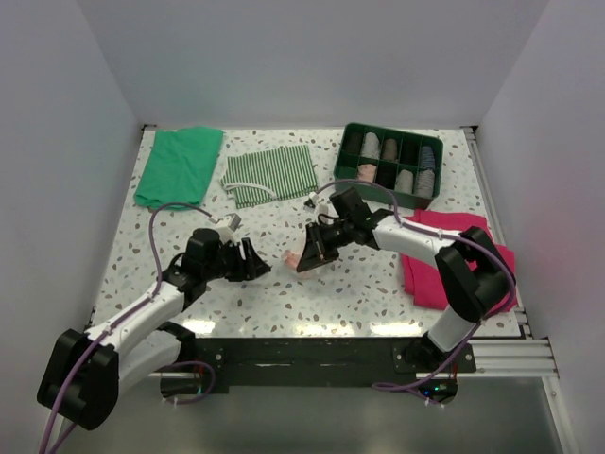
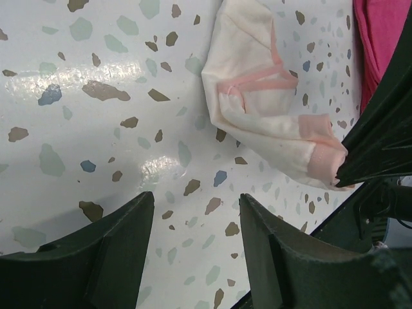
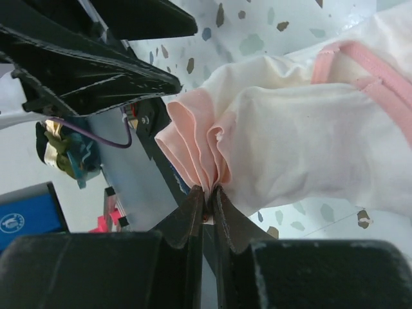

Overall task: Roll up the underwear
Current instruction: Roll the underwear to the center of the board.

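Note:
The underwear (image 2: 257,109) is a pale pink garment with darker pink edging, lying loosely folded on the speckled table near the middle (image 1: 294,257). My right gripper (image 3: 210,190) is shut on a bunched pink edge of the underwear (image 3: 302,141), and that end is lifted slightly. Its dark fingers (image 2: 373,154) show at the right of the left wrist view. My left gripper (image 2: 197,196) stands open just left of the garment (image 1: 260,265), with only bare table between its fingers and no contact with the cloth.
A green cloth (image 1: 180,165) and a green-and-white striped cloth (image 1: 269,175) lie at the back left. A green compartment tray (image 1: 402,197) with several rolled items stands at the back right. A magenta cloth (image 1: 444,251) lies under the right arm.

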Motion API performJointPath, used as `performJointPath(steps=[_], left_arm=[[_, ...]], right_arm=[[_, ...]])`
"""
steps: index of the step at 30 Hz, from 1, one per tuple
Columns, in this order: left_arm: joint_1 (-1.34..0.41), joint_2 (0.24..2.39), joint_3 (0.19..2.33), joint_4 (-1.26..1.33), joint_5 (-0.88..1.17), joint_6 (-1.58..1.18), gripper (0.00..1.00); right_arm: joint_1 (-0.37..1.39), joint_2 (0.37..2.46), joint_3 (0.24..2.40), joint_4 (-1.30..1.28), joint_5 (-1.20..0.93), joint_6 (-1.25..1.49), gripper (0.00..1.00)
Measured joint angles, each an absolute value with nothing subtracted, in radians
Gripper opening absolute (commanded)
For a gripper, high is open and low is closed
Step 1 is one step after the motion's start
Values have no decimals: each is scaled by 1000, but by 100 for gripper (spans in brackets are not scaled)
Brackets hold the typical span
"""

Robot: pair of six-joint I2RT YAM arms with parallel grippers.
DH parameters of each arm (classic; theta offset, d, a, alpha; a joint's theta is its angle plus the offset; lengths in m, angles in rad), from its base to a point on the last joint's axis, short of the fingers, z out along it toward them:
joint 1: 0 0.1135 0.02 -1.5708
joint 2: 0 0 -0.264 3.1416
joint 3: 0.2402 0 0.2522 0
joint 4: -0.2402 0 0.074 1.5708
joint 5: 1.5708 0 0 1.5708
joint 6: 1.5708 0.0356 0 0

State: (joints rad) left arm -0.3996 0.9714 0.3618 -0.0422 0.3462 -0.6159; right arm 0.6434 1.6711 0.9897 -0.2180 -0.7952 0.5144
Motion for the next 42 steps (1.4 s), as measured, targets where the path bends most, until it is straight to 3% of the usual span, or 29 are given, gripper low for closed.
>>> performJointPath(steps=[27,34,42], left_arm=[[-478,1063,362,38,353,-609,64],[-520,1087,362,97,333,-609,64],[-521,917,376,61,229,-608,66]], right_arm=[[643,1853,1030,-255,-662,487,0],[643,1840,1060,-259,-672,477,0],[697,1695,1052,-316,-636,419,0]])
